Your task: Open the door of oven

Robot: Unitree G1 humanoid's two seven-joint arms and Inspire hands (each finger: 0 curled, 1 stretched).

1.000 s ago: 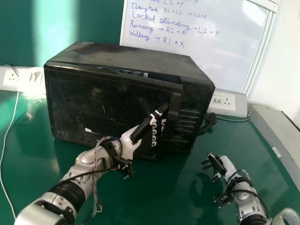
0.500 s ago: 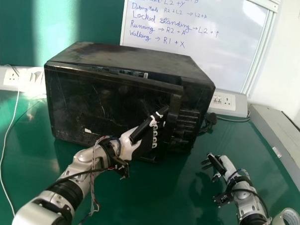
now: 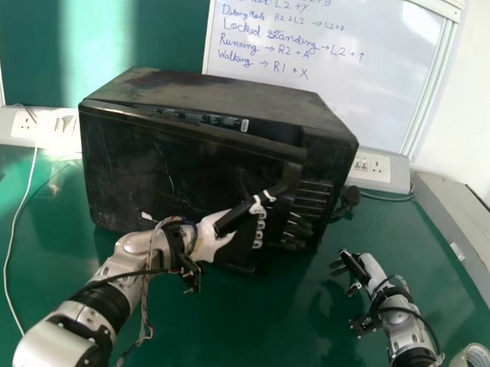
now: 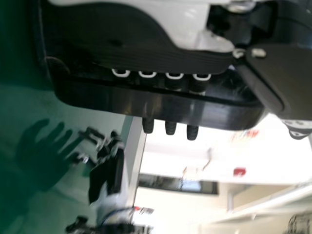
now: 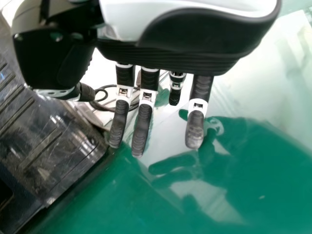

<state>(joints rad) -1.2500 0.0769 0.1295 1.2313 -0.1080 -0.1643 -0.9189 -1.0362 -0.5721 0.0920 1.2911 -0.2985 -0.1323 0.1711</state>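
our left arm point(image 3: 84, 308) comes in from about eight o'clock, its forearm slanting up toward two o'clock. our left hand point(image 3: 241, 236) sits just off the head view's centre, toward six o'clock, fingers point(image 4: 170, 127) extended toward three and thumb point(image 3: 235, 217) angled toward two. our right arm point(image 3: 408, 332) enters from five o'clock. our right hand point(image 3: 373, 268) lies between four and five o'clock, pointing toward ten, its fingers point(image 5: 141, 132) loosely straight and spread, apart from its thumb point(image 5: 56, 63).

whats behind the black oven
Behind the oven, a whiteboard and a green panel rise above its top. The oven hides their lower parts there, and anything set directly behind it.
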